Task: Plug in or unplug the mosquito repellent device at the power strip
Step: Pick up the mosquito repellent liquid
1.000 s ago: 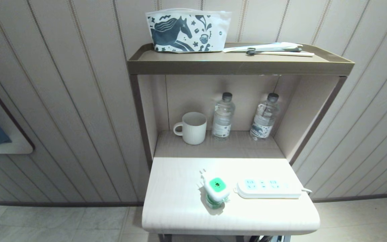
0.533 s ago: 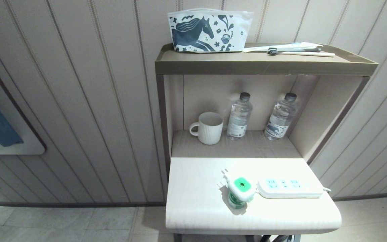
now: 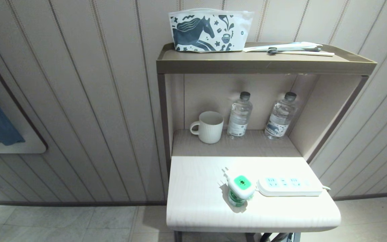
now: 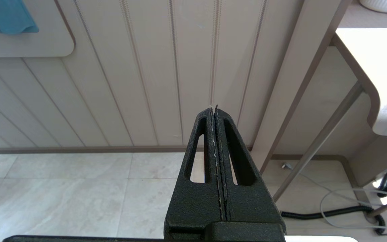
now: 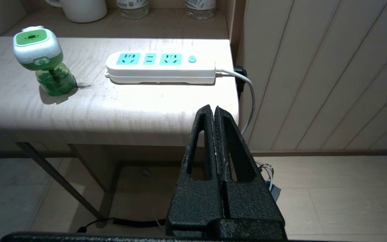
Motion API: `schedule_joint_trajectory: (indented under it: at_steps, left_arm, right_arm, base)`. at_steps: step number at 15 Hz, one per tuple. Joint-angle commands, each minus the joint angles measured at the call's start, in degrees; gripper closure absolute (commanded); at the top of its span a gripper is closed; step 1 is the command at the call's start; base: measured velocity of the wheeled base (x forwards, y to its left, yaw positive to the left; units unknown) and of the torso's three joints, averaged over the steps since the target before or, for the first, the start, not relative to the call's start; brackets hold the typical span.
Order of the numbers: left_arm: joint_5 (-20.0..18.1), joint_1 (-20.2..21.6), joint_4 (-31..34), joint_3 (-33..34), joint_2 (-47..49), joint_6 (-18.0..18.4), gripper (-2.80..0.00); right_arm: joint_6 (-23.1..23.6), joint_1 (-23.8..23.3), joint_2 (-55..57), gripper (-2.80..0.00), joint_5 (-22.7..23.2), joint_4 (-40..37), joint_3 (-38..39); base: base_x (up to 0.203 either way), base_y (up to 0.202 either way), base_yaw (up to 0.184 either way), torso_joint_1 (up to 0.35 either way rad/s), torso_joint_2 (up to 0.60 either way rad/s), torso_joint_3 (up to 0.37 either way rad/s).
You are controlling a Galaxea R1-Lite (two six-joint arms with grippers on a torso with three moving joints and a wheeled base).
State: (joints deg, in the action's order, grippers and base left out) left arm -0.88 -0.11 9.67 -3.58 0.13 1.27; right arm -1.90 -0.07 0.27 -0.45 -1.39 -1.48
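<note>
One mosquito repellent device point(image 3: 240, 188) upright on desk point(image 3: 197, 205), unplugged, just left of one power strip point(image 3: 289, 187). Far shelf: one mug point(image 3: 208, 127), two water bottles point(image 3: 239, 115). Left gripper point(image 4: 215, 111) and right gripper point(image 5: 213, 111) low, below desk edge, fingers clenched, empty.

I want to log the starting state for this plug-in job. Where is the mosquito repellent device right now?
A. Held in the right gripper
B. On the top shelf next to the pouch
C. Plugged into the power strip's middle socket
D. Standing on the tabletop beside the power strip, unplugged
D: the mosquito repellent device stands upright on its green bottle on the tabletop, beside the power strip, whose sockets are all empty.
</note>
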Motion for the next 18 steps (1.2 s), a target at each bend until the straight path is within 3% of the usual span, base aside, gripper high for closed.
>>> schedule_joint_trajectory:
  at_steps: [1,4,7,9,11,18]
  left_arm:
    - [0.0,0.0,0.1,0.0,0.0,0.0,0.00]
    - [0.0,0.0,0.1,0.0,0.0,0.0,0.00]
    - [0.0,0.0,0.1,-0.1,0.0,0.0,0.00]
    - [0.0,0.0,0.1,0.0,0.0,0.0,0.00]
    - [0.0,0.0,0.1,0.0,0.0,0.0,0.00]
    - [0.0,0.0,0.0,0.0,0.0,0.0,0.00]
  right_arm:
    - [0.1,0.0,1.7,0.00,1.3,-1.7,-6.5]
    - [0.5,-0.1,10.0,0.00,7.3,-9.5,-22.5]
    - [2.2,0.1,19.1,0.00,13.5,-12.7,-30.4]
    - [4.1,1.3,22.1,0.00,24.0,-14.0,-32.4]
    - [5.9,1.6,24.4,0.00,29.9,-17.3,-34.2]
    - [5.9,1.6,24.9,0.00,30.1,-17.1,-32.2]
  base:
    - [0.000,0.000,0.000,0.000,0.00,0.000]
    - [0.000,0.000,0.000,0.000,0.00,0.000]
    - [0.000,0.000,0.000,0.000,0.00,0.000]
    - [0.000,0.000,0.000,0.000,0.00,0.000]
    - [0.000,0.000,0.000,0.000,0.00,0.000]
    - [0.000,0.000,0.000,-0.086,0.21,0.113]
